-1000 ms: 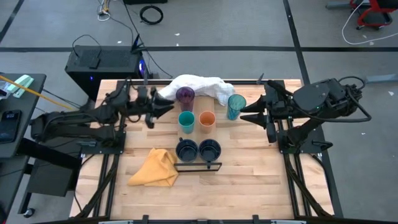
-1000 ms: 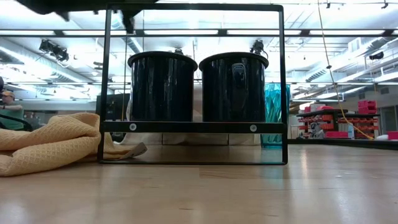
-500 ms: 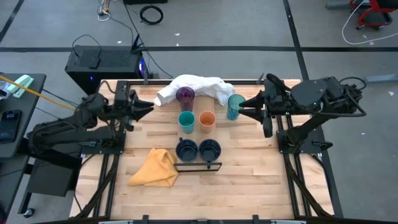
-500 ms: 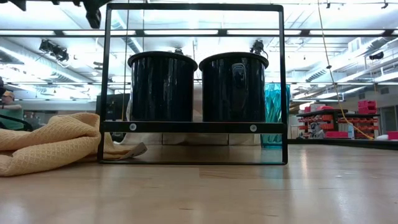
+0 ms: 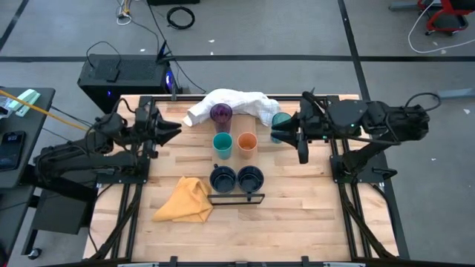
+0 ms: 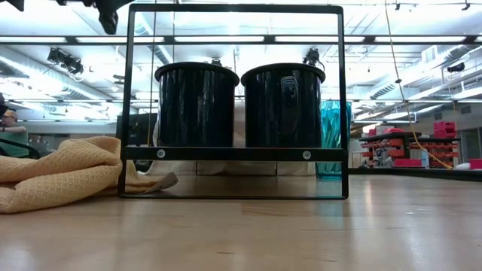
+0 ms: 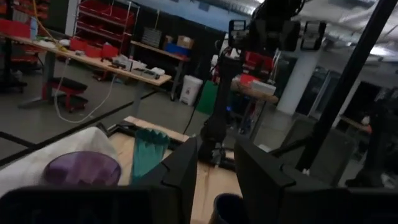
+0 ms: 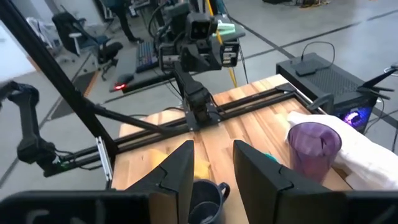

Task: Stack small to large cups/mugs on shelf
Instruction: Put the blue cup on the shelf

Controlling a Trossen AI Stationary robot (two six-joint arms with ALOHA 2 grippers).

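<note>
On the slatted wooden tabletop (image 5: 297, 222) six vessels stand in three loose rows. At the back, the purple tumbler (image 5: 220, 113) stands upright just in front of a crumpled white cloth (image 5: 237, 101), and the teal tumbler (image 5: 280, 123) stands well to its right, beside the same cloth. In the middle row the short teal cup (image 5: 223, 144) and the short orange cup (image 5: 247, 143) stand side by side, close but apart. In front of them the two navy mugs (image 5: 236, 178) sit next to each other on the shelf, whose dark metal frame (image 6: 343, 105) shows around them in the low view, where both mugs stand upright on its lower bar. A yellow cloth (image 5: 185, 200) lies bunched just to the left of that frame. The right hand (image 5: 279, 133) reaches in from the right side and hovers well above the teal tumbler, its fingers (image 8: 177, 171) set a narrow gap apart with nothing between them. The left hand (image 5: 177, 127) hangs over the left part of the tabletop, well apart from the purple tumbler, its fingers (image 7: 186, 168) likewise a narrow gap apart and holding nothing.
</note>
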